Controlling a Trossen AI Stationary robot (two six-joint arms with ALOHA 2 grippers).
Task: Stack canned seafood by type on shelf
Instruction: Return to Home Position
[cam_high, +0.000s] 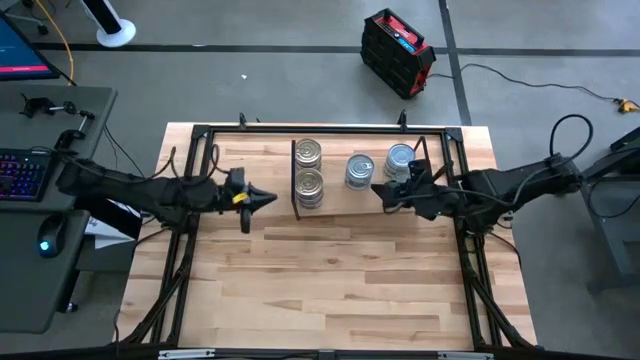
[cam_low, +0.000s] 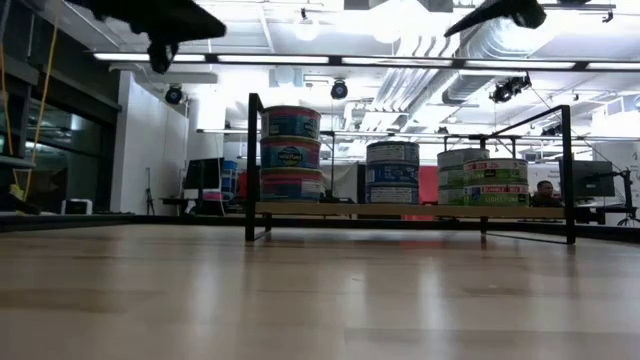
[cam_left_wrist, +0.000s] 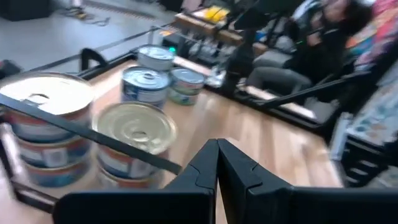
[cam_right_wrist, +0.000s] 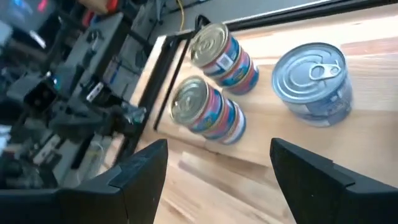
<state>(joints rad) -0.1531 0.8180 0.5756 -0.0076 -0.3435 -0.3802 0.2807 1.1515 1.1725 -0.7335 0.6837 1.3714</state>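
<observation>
The shelf (cam_high: 340, 150) is a light-wood board with black end brackets, lying toward the table's far side. At its left end stand two stacks of gold-lidded tins (cam_high: 308, 153) (cam_high: 308, 185), each three high in the low view (cam_low: 290, 150). Silver-blue tins (cam_high: 359, 170) (cam_high: 400, 158) stand stacked to their right (cam_low: 392, 172) (cam_low: 480, 180). My left gripper (cam_high: 270, 200) hovers shut just left of the shelf, above the table (cam_low: 160, 55). My right gripper (cam_high: 380, 190) hovers open at the shelf's near edge, right of the gold stacks; its fingers (cam_right_wrist: 143, 171) hold nothing.
The large black-framed wooden tabletop (cam_high: 330, 280) stretches toward the near edge, in front of the shelf. Black frame bars run along both table sides (cam_high: 185, 260). A desk with keyboard and mouse (cam_high: 30, 180) stands left of the table. A seated person (cam_left_wrist: 292, 56) shows beyond the table.
</observation>
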